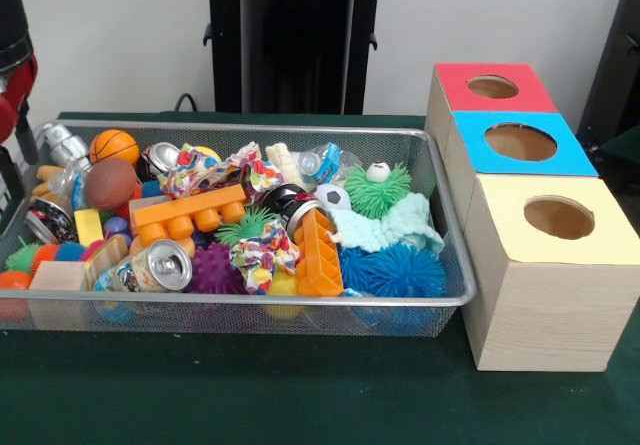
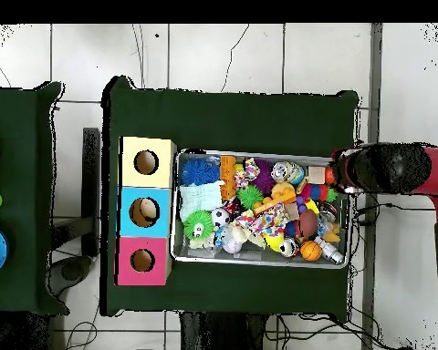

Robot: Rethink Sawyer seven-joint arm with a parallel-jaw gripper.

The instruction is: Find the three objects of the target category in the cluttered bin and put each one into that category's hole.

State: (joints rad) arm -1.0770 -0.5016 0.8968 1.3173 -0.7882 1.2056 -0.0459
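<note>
A white wall stands behind, tiled floor shows around, and a dark green tabletop [image 1: 250, 395] carries everything.

The arm [image 2: 391, 169] hangs over one short end of the wire bin [image 2: 348, 260], with the gripper under the red and black body. It is spread wide, and nothing shows that it holds anything.

Closest to the arm, at that end of the bin, lie a small basketball [image 1: 113, 146], a brown ball [image 1: 110, 182], a metal can [image 1: 160, 267] and a wooden block [image 1: 58, 275]. Farther away, in the middle, are 2 orange building bricks [image 1: 188, 215], crumpled coloured cloth [image 1: 262, 253] and a purple spiky ball [image 1: 217, 268]. At the end farthest from the arm are a small soccer ball [image 1: 332, 197], a green spiky ball [image 1: 378, 191], a pale mint cloth [image 1: 390, 227] and a blue spiky ball [image 1: 395, 270].

Beyond the bin, well apart from the arm, stand 3 wooden boxes, each with 1 hole: the yellow box [image 1: 545, 255], the blue box [image 1: 520, 143] and the red box [image 1: 493, 87].

The target category is not clear from the pictures, so the 3 objects cannot be named; all holes look empty.

In my judgement, the risk is the clutter: objects overlap, so a grasp may catch a neighbour or slip on a round ball. The long carry to the boxes may also drop an object.
</note>
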